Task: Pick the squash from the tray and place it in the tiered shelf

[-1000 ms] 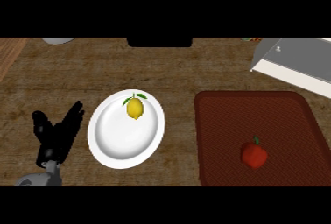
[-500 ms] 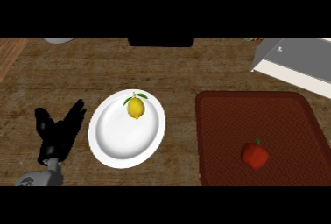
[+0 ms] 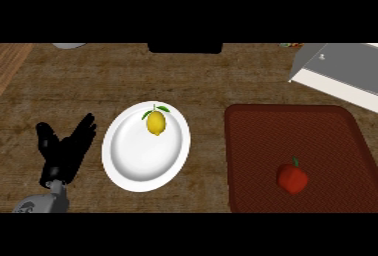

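A dark red tray (image 3: 295, 120) lies at the right of the wooden counter. On its lower part sits a red, rounded vegetable with a small green stem (image 3: 292, 178), the only item on the tray. The grey and white tiered shelf (image 3: 336, 70) shows at the upper right corner, just beyond the tray's far edge. My left hand (image 3: 65, 152) rests open at the lower left, fingers up, beside a white plate and far from the tray. My right hand shows nowhere.
A white plate (image 3: 140, 160) stands left of centre with a yellow lemon-like fruit with green leaves (image 3: 156, 122) on its far part. A black object (image 3: 184, 48) sits at the counter's back edge, and a grey item (image 3: 70, 45) at the back left.
My left hand has shifted only slightly at the lower left. The red vegetable, the tray and the plate have not moved.
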